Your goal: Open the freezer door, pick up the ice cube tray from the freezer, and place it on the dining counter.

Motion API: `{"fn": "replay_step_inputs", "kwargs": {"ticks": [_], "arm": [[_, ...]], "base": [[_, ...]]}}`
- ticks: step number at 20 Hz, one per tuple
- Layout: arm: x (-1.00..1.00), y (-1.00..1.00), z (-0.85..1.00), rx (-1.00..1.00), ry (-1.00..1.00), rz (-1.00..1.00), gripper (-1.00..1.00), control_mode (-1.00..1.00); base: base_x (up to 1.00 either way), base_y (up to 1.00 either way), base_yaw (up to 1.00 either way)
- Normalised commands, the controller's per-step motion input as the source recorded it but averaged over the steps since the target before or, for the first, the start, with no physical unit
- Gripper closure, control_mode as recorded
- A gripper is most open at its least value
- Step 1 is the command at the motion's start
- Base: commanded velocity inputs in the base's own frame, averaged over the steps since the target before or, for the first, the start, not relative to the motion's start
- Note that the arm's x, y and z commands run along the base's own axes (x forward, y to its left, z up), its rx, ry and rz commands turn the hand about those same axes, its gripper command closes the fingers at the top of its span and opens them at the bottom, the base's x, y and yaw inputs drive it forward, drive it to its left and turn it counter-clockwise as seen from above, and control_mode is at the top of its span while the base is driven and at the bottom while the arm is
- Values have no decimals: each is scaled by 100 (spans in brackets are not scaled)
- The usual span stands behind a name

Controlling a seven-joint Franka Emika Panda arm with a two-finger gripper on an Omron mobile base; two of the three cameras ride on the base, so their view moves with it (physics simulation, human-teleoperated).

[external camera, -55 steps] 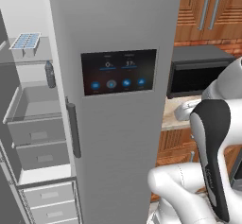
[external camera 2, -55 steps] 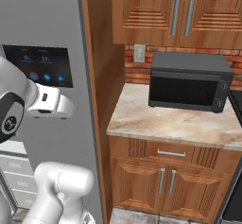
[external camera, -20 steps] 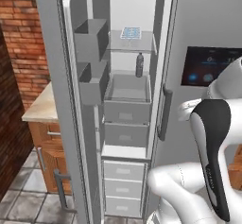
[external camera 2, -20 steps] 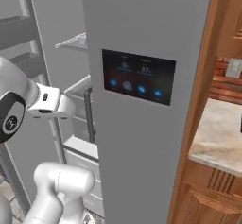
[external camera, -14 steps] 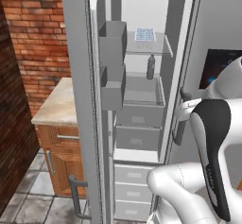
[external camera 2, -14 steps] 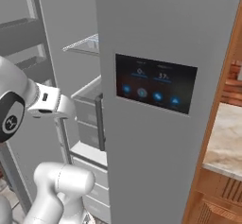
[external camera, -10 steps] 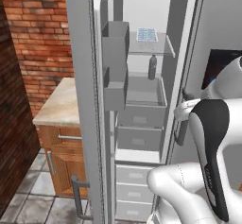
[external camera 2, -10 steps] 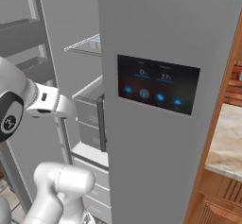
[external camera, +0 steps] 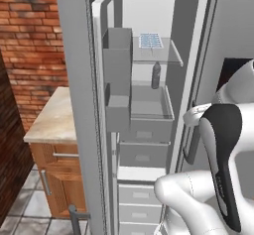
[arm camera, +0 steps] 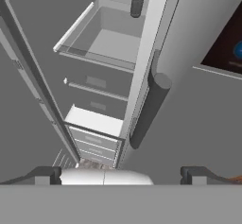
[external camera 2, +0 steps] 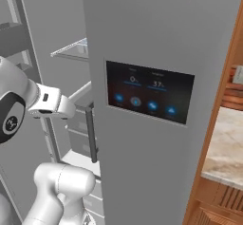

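The whole picture has slid sideways over the last few seconds, which means the base has been driving rather than the things moving: the black touchscreen (external camera 2: pixel 149 98) that sat mid-frame in the left base view is now pushed off to the right edge, and the open freezer (external camera: pixel 144 105) fills the centre of that view. The freezer door (external camera: pixel 79 105) stands swung wide at the left of the frame, its grey bins facing inward, so the first step looks done. The ice cube tray (external camera: pixel 150 40) lies on the top glass shelf, in the upper middle of the left base view, with a dark bottle (external camera: pixel 156 75) standing on the level below it, above the open drawer (external camera: pixel 149 105). The gripper (arm camera: pixel 118 173) hangs low in front of the compartment, its fingers (arm camera: pixel 45 173) spread fully apart and holding nothing; in the hand view it looks along the vertical bar handle (arm camera: pixel 147 109) of the neighbouring door and down at the drawers, not at the tray. My reading is that the robot is now lined up with the opening, and the reach up to the top shelf has yet to begin.
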Motion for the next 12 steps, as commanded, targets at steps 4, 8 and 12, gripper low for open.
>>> {"fn": "replay_step_inputs", "kwargs": {"ticks": [4, 8, 12], "arm": [[0, 0, 0, 0, 0, 0, -100, 100], [0, 0, 0, 0, 0, 0, -100, 100], [0, 0, 0, 0, 0, 0, -100, -100]], "base": [[28, 0, -9], [0, 0, 0], [0, 0, 0]]}}
